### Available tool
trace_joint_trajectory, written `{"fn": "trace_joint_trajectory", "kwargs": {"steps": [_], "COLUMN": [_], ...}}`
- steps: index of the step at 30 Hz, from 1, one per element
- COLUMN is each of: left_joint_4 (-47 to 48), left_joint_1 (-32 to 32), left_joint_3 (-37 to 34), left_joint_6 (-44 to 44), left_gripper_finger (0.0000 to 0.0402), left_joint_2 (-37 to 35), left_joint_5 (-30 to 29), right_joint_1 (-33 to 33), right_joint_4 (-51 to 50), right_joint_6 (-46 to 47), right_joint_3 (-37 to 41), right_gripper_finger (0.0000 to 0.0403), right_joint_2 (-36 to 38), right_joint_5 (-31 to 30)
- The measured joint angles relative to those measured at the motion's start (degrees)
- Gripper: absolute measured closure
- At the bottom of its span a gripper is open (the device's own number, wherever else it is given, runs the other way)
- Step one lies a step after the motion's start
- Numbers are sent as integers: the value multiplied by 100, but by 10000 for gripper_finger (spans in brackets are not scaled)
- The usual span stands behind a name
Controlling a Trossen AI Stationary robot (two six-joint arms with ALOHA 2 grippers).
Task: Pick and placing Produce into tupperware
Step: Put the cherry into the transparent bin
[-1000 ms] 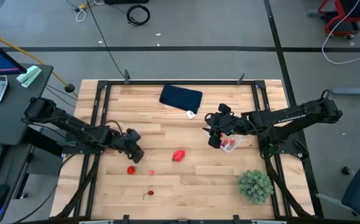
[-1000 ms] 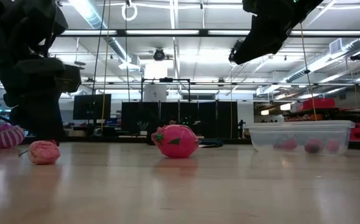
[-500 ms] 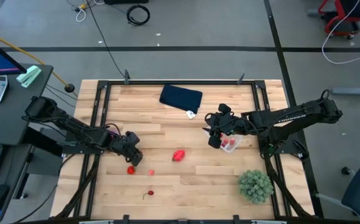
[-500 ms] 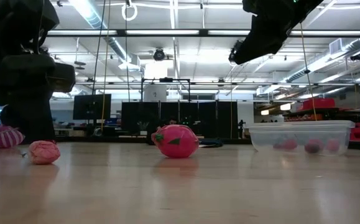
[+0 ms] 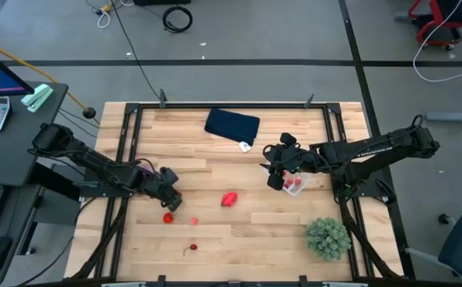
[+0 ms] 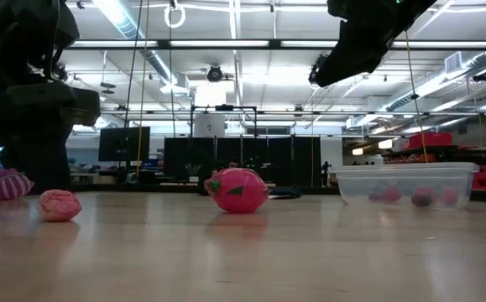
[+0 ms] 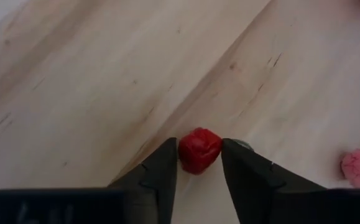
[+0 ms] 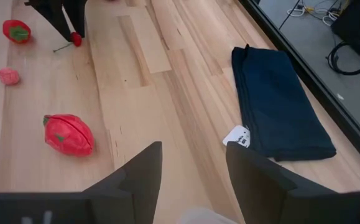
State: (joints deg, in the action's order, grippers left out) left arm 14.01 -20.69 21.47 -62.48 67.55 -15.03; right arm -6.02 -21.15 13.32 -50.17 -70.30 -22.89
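Note:
My left gripper [image 5: 169,199] [image 7: 199,144] points down at the table, open. Its fingers stand close on either side of a small red produce piece [image 7: 199,150] [image 5: 167,217] that rests on the wood. A pink piece [image 5: 194,221] [image 7: 359,168] lies just right of it. A larger red piece [image 5: 229,198] [image 6: 237,190] sits mid-table, and a stemmed red one [image 5: 191,249] lies nearer the near edge. The clear tupperware [image 5: 298,185] [image 6: 406,184] holds a few reddish pieces. My right gripper [image 5: 274,177] [image 8: 192,149] hangs open above the tupperware's left end. My left gripper comes from above, pointing down, with one finger [image 7: 162,167] on each side of the small red piece [image 7: 199,150]. No gap shows between fingers and piece. Whether they touch it I cannot tell. The piece sits on the table.
A folded navy cloth [image 5: 232,126] [image 8: 279,102] with a white tag lies near the far edge. A bushy green plant [image 5: 327,237] stands at the near right corner. Bare wood lies between the larger red piece and the tupperware.
My left gripper has moved a little toward the table's left and near edges, closing on the small red piece. My right arm and the produce have stayed where they were.

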Motion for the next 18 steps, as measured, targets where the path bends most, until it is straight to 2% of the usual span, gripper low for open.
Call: {"fn": "trace_joint_trajectory", "kwargs": {"steps": [5,11,14,18], "left_joint_4": [-292,-1091,-1796,-3028], "left_joint_1": [97,435,737,1261], "left_joint_3": [-2,-2,-2,-2], "left_joint_6": [3,79,585,1320], "left_gripper_finger": [306,333,336,335], "left_joint_2": [0,0,0,0], "left_joint_5": [-54,-59,-87,-93], "right_joint_1": [0,0,-14,-15], "right_joint_4": [0,-218,-706,-1765], "right_joint_6": [0,1,218,991], "right_joint_3": [0,0,0,0], "right_gripper_finger": [215,215,215,215], "right_joint_2": [0,118,304,665], "right_joint_5": [0,8,104,461]}}
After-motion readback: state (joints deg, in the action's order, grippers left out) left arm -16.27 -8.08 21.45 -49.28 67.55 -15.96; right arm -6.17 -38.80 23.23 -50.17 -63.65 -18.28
